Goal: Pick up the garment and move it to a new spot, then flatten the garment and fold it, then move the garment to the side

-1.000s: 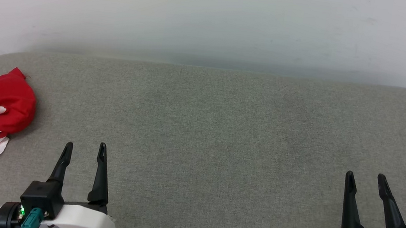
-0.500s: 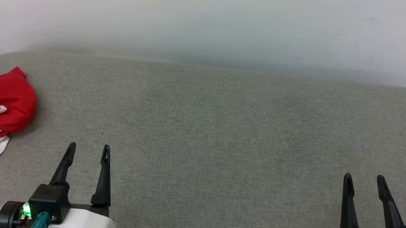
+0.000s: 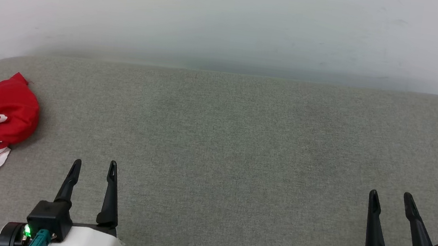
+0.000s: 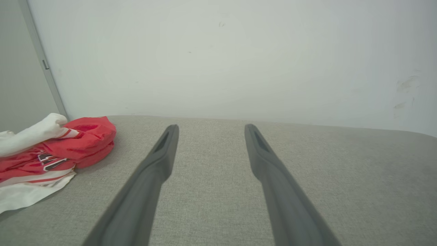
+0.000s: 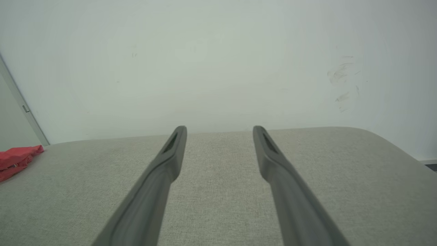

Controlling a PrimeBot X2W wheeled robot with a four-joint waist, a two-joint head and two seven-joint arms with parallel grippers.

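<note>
Left gripper [image 3: 95, 162] has fingers spread wide, nothing between them, and hovers low over the near-left part of the pad. Right gripper [image 3: 391, 194] is the same: fingers apart, empty, near-right corner, well away from the work. The garment [image 3: 5, 107] sits at the far-left edge of the pad, ahead and to the left of the left gripper and not touching it. It's a crumpled heap, part of it cut off by the head view's left edge. Red bulge on top, a white sleeve rolled across it, a scrap of white lettering and striped trim below, and a flat white flap nearest the robot. Judgement: light, limp jersey knit, not fragile, no stiffness. It'll sag and trail from whichever point gets pinched, and it probably drags rather than slides on cloth. Best grab looks like the raised red fold on the side facing the left gripper: tall enough to close on, and several layers should come up together. The flat white flap is a poor choice, since the fingers would likely scrape the pad. Can't tell where the collar or hem is inside the heap. The pad [image 3: 241, 143] is grey woven fabric with rounded corners, and likely soft. The wall [image 3: 233, 15] behind is white and scuffed, with a grey vertical strip [image 4: 44, 68] at its left.
</note>
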